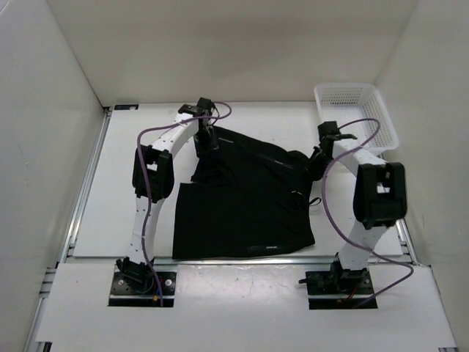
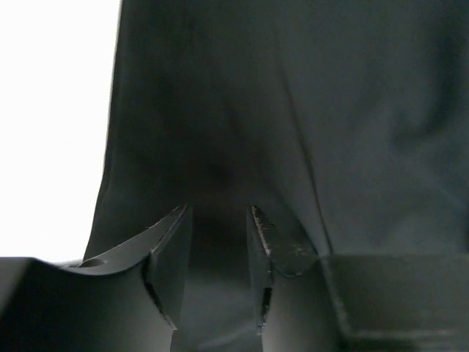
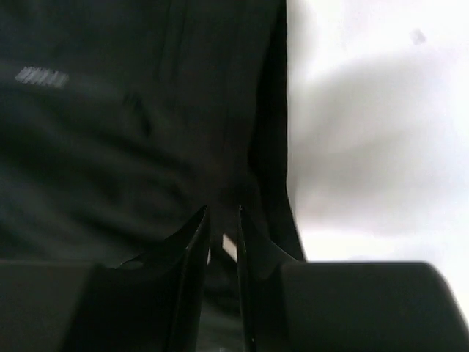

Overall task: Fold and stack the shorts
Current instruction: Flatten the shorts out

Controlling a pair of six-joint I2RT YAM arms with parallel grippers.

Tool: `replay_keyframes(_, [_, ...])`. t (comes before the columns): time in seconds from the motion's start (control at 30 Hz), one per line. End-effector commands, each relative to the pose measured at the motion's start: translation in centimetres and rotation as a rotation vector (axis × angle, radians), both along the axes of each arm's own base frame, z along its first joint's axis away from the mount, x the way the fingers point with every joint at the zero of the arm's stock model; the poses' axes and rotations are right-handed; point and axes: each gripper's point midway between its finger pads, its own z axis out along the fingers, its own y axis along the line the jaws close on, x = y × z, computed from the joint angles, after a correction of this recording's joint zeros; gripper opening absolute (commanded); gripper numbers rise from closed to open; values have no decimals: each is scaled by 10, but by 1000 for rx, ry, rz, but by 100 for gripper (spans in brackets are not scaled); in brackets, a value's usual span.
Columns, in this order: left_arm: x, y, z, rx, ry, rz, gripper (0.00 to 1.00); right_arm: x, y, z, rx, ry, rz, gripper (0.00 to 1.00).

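The black shorts (image 1: 242,205) lie spread on the white table, their far edge not yet folded toward the near side. My left gripper (image 1: 207,141) is closing on the far left corner of the shorts; in the left wrist view black cloth (image 2: 293,110) fills the gap between the fingers (image 2: 218,214). My right gripper (image 1: 315,163) is slightly open at the far right corner. In the right wrist view its jaws (image 3: 223,214) stand almost together on the dark cloth (image 3: 110,132), with a small white tag (image 3: 229,248) between them.
A white mesh basket (image 1: 355,110) stands at the back right corner, just behind the right arm. White walls close in the table (image 1: 124,205) on the left, back and right. The near hem of the shorts lies along the table's front edge.
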Motion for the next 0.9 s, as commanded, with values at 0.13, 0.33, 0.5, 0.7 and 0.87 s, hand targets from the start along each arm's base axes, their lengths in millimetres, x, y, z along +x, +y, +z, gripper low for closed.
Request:
replay_keyframes(0.13, [16,-1,-25,-25,42,-31,46,34,6,-33,-95,49,28,25])
replay_keyframes(0.33, [18,48,-53,-16,128,78,45,51,25,-45,-207,81,87,28])
replay_keyframes(0.5, [24,69,-52,-17,117,100,45,63,31,-40,-258,44,77,29])
replay_keyframes(0.7, [29,65,-37,-41,77,74,45,68,27,-21,-275,0,62,31])
replay_keyframes(0.87, [27,67,-40,-30,86,76,45,70,34,-19,-314,-12,120,31])
